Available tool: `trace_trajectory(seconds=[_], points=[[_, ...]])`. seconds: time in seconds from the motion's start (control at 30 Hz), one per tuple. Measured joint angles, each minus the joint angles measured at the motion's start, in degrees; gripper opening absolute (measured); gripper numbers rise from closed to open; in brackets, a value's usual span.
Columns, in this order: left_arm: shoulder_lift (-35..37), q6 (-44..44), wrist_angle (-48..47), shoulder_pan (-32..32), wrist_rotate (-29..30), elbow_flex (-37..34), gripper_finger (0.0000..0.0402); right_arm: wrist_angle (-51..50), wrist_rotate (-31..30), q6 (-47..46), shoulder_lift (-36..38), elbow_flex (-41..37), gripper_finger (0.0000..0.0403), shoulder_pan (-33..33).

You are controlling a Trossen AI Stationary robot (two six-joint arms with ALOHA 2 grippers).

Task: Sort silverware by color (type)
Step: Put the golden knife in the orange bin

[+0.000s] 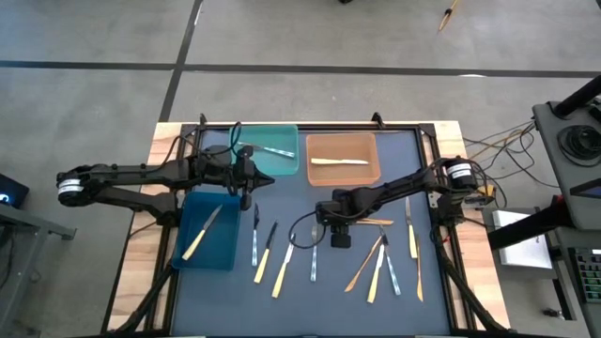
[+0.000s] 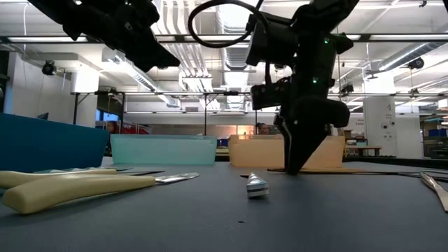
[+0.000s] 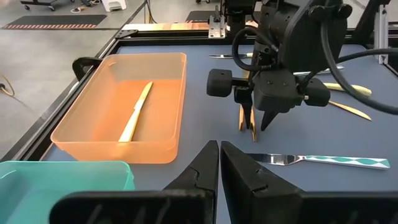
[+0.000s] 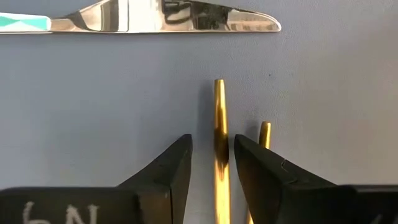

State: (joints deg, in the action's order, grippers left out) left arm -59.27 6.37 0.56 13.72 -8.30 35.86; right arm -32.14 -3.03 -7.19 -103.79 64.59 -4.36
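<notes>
My right gripper (image 4: pixel 213 139) points down at the dark mat, open. Its fingers stand on either side of a slim orange-gold handle (image 4: pixel 219 124) without touching it. A second orange-gold handle (image 4: pixel 265 132) lies just outside one finger. Beyond them lies a silvery knife (image 4: pixel 161 15) with a teal-patterned handle. In the high view this gripper (image 1: pixel 340 235) is right of the table's middle. My left gripper (image 1: pixel 252 180) hovers shut between the teal bin (image 1: pixel 282 167) and the blue bin (image 1: pixel 225 253). More silverware (image 1: pixel 285 268) lies loose along the near side.
An orange bin (image 1: pixel 315 174) at the far middle holds a pale yellow knife (image 1: pixel 338 161). The teal bin holds a silvery piece (image 1: pixel 275 151), and the blue bin a pale yellow one (image 1: pixel 202 233). Several loose pieces (image 1: pixel 380 268) lie right of my right gripper.
</notes>
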Motion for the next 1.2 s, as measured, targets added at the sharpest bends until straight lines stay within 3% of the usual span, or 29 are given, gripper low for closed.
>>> trace_trajectory(seconds=[0.47,0.9,1.2], points=[[0.00,0.00,0.11,0.00,0.33,0.00,0.0000,2.55,0.31,1.45,-0.18,-1.26,0.0017,-0.02],[0.00,1.98,1.28,-0.01,0.39,0.00,0.0000,1.71,-0.61,0.80,1.32,1.43,0.0014,0.06],[1.54,7.80,2.81,0.04,0.46,0.85,0.0000,1.37,-0.43,0.86,7.24,2.86,0.0013,0.66]])
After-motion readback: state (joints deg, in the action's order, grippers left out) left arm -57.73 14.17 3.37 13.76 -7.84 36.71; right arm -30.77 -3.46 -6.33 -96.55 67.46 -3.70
